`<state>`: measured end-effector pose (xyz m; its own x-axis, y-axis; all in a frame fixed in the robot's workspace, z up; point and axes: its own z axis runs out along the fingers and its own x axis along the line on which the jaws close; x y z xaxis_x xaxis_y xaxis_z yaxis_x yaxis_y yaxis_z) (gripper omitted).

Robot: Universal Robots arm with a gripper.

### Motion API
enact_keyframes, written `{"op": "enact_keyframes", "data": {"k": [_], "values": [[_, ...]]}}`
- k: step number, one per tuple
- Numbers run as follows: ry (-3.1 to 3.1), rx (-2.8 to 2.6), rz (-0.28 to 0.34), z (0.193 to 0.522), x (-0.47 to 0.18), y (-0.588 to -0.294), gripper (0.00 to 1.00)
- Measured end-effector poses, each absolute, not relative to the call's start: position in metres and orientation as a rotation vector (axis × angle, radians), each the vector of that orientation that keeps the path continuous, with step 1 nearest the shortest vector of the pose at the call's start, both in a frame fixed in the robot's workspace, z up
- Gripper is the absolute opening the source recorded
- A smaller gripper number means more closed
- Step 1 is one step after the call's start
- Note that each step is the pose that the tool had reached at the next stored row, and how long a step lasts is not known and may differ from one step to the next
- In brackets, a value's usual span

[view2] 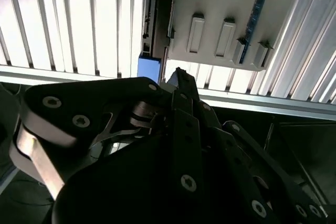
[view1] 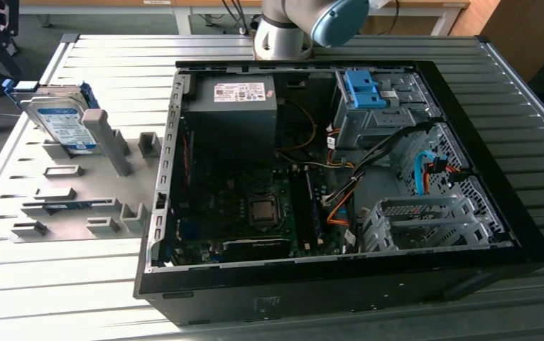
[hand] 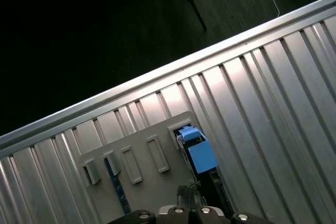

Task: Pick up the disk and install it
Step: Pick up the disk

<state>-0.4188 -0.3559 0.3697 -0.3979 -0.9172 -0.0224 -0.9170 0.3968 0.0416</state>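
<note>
- Disk (view1: pixel 59 121) stands on edge in the rack (view1: pixel 111 186) at the exterior view's left.
- My gripper (view2: pixel 178 80) hangs just above it; open or closed, I can't tell.

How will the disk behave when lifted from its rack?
The disk looks like a rigid metal slab: probably stiff, heavy for its size. Standing on edge in the grey rack, it may tip if nudged. Its blue rails look smooth, possibly slippery.
</note>
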Motion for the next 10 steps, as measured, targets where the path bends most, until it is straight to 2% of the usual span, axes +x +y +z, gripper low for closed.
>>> {"op": "enact_keyframes", "data": {"k": [10], "values": [[-2.572,1.793,-0.074,0.3697,-0.4188,-0.3559,0.11]]}}
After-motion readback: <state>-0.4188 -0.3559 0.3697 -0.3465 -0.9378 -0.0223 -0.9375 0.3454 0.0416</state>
